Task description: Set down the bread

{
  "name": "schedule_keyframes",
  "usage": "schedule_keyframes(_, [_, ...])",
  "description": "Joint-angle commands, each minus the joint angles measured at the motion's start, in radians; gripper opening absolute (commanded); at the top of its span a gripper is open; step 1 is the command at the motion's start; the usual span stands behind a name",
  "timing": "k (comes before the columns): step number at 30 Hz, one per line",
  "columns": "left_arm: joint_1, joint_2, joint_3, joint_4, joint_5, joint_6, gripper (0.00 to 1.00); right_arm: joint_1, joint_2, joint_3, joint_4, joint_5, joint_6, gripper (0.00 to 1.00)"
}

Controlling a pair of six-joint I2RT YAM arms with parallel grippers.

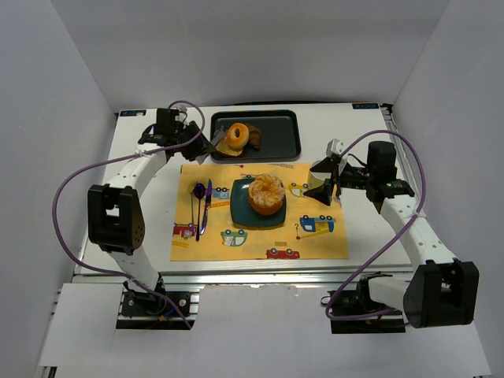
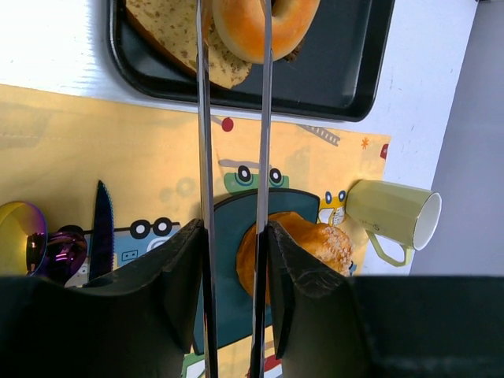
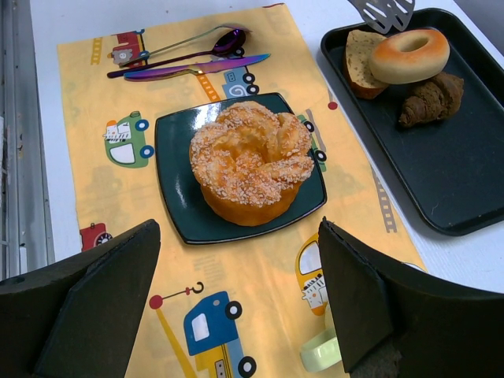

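Note:
The ring-shaped doughnut point(image 1: 239, 135) point(image 3: 409, 53) rests in the black tray point(image 1: 283, 146), leaning on a toast slice point(image 3: 358, 59). My left gripper point(image 1: 185, 135) point(image 2: 234, 224) is shut on metal tongs point(image 2: 202, 118), whose two blades stand a little apart and reach over the doughnut point(image 2: 236, 27). Whether the tong tip point(image 3: 380, 12) touches the doughnut I cannot tell. The big sugar-crusted bun point(image 1: 266, 193) point(image 3: 250, 157) sits on the teal plate point(image 1: 236, 213) point(image 3: 177, 197). My right gripper point(image 1: 321, 185) point(image 3: 236, 228) hangs wide open to the right of the plate, holding nothing.
A pale green mug point(image 2: 394, 216) point(image 3: 323, 354) stands upright on the yellow placemat point(image 1: 315, 244), right under my right gripper. A dark croissant point(image 3: 431, 98) lies in the tray beside the doughnut. Purple cutlery point(image 1: 201, 201) lies left of the plate.

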Motion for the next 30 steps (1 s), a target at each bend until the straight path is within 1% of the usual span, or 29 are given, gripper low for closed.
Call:
schedule_keyframes(1, [-0.004, -0.001, 0.046, 0.035, 0.043, 0.016, 0.46, -0.006, 0.001, 0.004, 0.025, -0.027, 0.011, 0.85])
schedule_keyframes(10, [-0.003, 0.018, 0.052, 0.015, 0.059, 0.042, 0.49, -0.004, 0.01, 0.005, 0.025, -0.027, 0.011, 0.85])
schedule_keyframes(21, [-0.003, 0.041, 0.077, 0.014, 0.089, 0.052, 0.5, -0.006, 0.013, 0.004, 0.028, -0.029, 0.012, 0.85])
schedule_keyframes(30, [-0.003, 0.021, 0.047, 0.023, 0.109, 0.055, 0.51, -0.004, 0.019, 0.007, 0.034, -0.033, 0.017, 0.85])
